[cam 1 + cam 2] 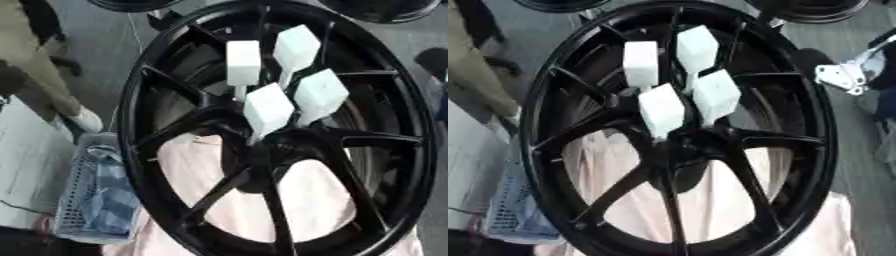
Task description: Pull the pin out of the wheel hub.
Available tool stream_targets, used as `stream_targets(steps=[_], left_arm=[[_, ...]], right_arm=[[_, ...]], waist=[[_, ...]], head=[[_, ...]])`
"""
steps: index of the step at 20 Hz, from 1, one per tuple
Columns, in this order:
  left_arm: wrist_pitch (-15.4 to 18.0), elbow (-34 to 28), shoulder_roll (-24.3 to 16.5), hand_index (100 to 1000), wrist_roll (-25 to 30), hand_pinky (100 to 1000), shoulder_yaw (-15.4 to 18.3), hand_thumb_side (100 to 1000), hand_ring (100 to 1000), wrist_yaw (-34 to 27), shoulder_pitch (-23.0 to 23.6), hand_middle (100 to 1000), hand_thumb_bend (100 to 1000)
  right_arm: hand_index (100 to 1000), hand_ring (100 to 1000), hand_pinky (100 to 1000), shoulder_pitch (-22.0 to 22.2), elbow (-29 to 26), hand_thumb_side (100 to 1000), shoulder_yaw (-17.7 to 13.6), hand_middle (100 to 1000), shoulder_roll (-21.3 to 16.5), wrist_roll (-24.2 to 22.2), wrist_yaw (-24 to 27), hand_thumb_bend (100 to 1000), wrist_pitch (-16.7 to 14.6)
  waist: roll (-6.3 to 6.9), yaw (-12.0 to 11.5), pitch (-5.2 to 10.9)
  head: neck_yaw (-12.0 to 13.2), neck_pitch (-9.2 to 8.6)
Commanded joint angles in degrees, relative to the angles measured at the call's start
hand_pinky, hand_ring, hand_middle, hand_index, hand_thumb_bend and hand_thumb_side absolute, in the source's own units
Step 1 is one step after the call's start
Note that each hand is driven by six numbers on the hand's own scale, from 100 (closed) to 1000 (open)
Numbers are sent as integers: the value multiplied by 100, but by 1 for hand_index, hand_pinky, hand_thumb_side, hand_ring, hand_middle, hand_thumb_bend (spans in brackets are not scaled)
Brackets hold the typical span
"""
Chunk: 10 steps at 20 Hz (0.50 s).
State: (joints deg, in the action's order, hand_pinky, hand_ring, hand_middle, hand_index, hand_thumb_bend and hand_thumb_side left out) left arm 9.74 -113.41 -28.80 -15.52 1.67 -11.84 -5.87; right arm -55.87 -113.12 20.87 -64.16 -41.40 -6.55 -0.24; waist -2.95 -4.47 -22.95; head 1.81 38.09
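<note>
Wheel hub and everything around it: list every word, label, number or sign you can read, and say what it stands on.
No readable text in either view.
Black wheel hub: no brand, number or mark shows on rim or spokes.
Four white pins in the hub: their block-shaped heads are plain white.
Perforated basket at the left: no label shows.
Pinkish cloth under the hub: plain.

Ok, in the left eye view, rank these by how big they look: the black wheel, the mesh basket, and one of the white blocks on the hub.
1. Black wheel, filling most of the view.
2. Mesh basket, at the lower left, partly cut off.
3. White block; the four look alike, though they stand nearer the camera, so appear enlarged.
</note>
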Motion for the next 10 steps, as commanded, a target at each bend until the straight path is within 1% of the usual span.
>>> stream_targets(steps=[1, 6, 10], left_arm=[[6, -118, -161, 759, 23, 855, 28, 846, 759, -18, -27, 652, 100], [-11, -118, -158, 760, 19, 855, 27, 847, 760, -21, -29, 653, 100], [-22, -118, -153, 760, 30, 856, 26, 849, 761, -26, -16, 654, 100]], right_arm=[[861, 846, 847, -209, 156, 397, 30, 840, 58, -13, -134, 112, 18], [870, 848, 847, -559, 432, 371, 148, 848, 393, -28, -197, 109, 18], [884, 858, 852, -822, 722, 317, 238, 862, 650, -159, -244, 159, 4]], waist=[[16, -28, 97], [-4, -62, 96], [-23, -85, 89]], head=[[-25, -74], [-29, -34], [-47, -5]])
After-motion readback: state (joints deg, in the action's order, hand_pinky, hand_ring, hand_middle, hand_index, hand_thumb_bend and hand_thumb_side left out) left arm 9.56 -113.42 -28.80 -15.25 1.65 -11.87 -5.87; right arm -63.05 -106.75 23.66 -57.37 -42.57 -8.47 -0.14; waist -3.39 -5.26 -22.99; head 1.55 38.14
